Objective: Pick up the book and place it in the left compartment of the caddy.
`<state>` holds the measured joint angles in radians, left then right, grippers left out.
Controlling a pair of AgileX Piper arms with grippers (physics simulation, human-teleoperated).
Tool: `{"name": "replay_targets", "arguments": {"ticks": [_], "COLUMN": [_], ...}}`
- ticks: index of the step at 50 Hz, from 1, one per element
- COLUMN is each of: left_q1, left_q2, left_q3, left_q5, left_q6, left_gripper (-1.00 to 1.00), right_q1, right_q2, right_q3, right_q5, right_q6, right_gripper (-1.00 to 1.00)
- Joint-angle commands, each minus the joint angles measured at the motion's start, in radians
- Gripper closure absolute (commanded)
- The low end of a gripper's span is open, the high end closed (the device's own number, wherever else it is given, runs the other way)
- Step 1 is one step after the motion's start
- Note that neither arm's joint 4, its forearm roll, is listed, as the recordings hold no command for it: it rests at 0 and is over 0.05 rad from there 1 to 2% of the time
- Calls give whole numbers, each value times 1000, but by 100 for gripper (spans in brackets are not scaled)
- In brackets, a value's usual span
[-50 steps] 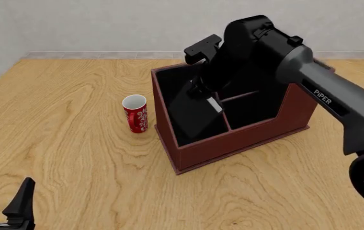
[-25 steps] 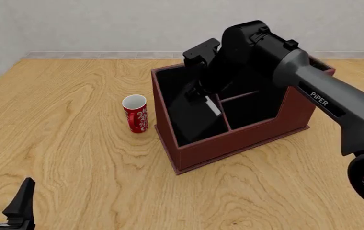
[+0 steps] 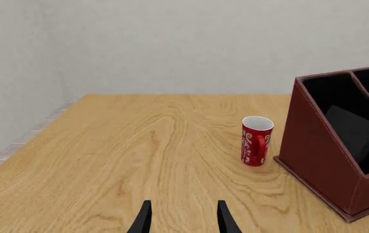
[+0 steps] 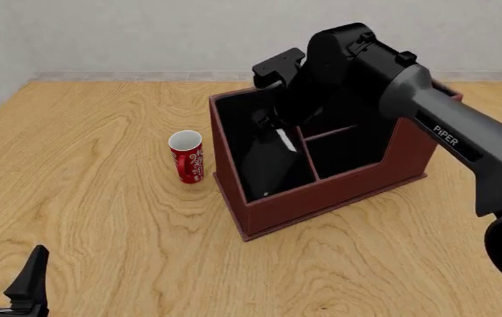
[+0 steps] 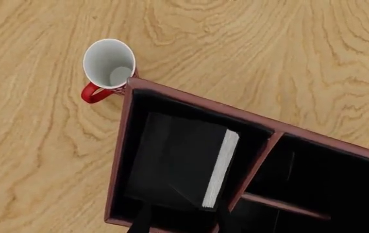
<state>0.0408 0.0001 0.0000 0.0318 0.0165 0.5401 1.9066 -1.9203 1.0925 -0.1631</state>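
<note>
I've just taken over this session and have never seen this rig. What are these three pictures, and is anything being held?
Two robot arms work at a wooden table. One picture looks down from behind them; the others come from cameras behind each gripper. A red mug stands beside the brown caddy. The black book leans inside the left compartment. The right gripper hangs over it, open. The left gripper is open and holds nothing.

Both pincers [image 4: 6, 281] [image 5: 179, 221] parted, empty.
</note>
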Motion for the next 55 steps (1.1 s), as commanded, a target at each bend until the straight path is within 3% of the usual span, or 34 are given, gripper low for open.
{"name": "replay_targets", "arguments": {"ticks": [1, 15, 28, 39, 55], "left_q1": [1, -5, -10, -19, -36], "left_q2": [0, 0, 0, 0, 0], "left_q3": [0, 0, 0, 0, 0], "left_q5": [1, -9, -16, -23, -36], "left_q6": [-1, -4, -5, -5, 4], "left_gripper": [-100, -100, -100, -100, -100], "right_q1": [3, -17, -38, -35, -8], "right_q2": [0, -14, -81, -200, -483], "right_q3": [-24, -157, -134, -42, 218], "right_q5": [15, 114, 126, 107, -10], "right_q6": [3, -22, -28, -1, 92], "right_gripper": [-100, -100, -100, -100, -100]}}
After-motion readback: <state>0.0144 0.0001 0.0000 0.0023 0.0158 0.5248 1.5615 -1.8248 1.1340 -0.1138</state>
